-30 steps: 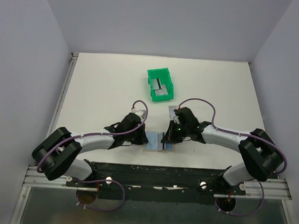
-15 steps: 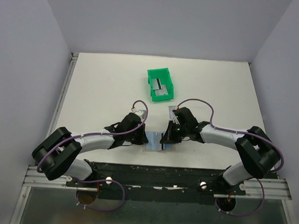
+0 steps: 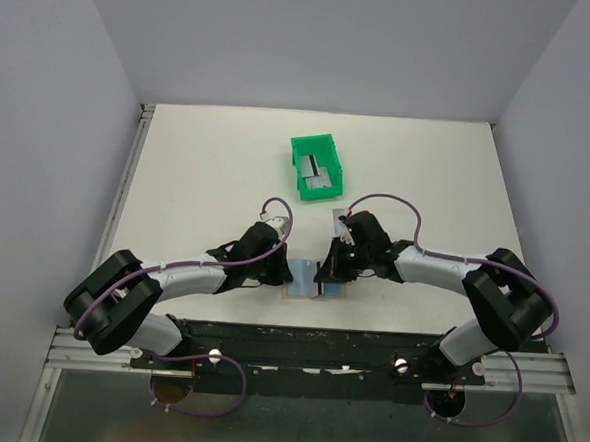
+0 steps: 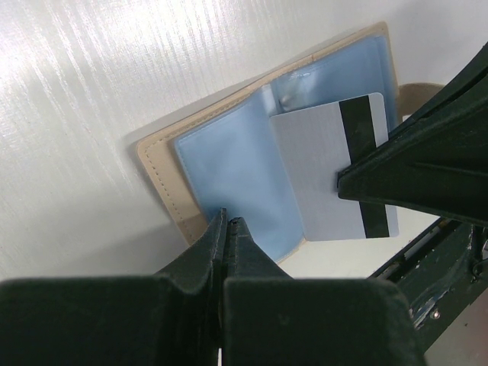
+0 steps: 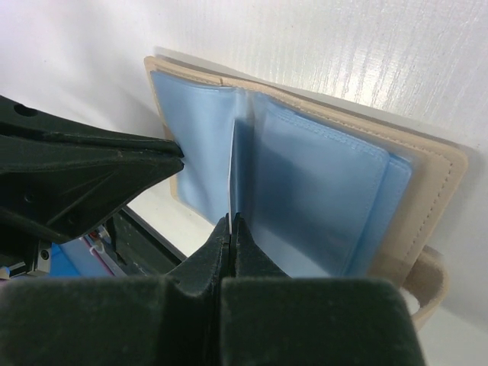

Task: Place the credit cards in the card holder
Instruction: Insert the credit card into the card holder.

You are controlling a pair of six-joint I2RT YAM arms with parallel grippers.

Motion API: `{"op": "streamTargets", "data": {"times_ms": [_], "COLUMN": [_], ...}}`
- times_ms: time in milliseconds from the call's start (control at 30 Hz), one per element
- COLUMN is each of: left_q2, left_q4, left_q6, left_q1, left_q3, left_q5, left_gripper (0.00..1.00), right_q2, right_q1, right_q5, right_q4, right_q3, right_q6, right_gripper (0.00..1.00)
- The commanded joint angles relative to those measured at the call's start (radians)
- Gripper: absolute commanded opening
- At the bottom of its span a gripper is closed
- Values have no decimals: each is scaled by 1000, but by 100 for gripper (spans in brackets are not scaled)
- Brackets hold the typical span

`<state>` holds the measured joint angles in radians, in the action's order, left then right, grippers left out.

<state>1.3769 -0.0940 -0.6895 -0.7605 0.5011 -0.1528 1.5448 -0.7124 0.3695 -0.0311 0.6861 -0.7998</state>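
Observation:
The card holder lies open on the table, tan outside and pale blue inside; from above it shows between the two grippers. My right gripper is shut on a silver credit card with a dark stripe. It holds the card on edge over the holder's right page, leading edge near the fold. Whether the card is inside a slot I cannot tell. My left gripper is shut, and its tips rest on the outer edge of the left page.
A green plastic bin stands behind the holder with more grey cards in it. Another grey card lies flat on the table just behind my right gripper. The black base rail runs along the near table edge.
My right gripper has edged slightly left toward the holder's fold with the card in it. The left arm and the holder have stayed still.

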Motion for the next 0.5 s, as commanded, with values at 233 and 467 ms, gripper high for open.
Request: {"op": "streamTargets", "data": {"times_ms": [233, 467], "left_q2": [28, 27], "left_q4": [79, 86], "left_q6": [5, 2], "left_q1": [1, 1], "left_q3": [-7, -7], "left_q5": [1, 4], "left_gripper": [0, 0], "right_q2": [55, 81], "right_q1": [42, 96], "right_q5": [95, 169], "right_q4": [178, 299], "right_q3": [-59, -106], "right_q6": [47, 45], "right_gripper": [1, 0]}}
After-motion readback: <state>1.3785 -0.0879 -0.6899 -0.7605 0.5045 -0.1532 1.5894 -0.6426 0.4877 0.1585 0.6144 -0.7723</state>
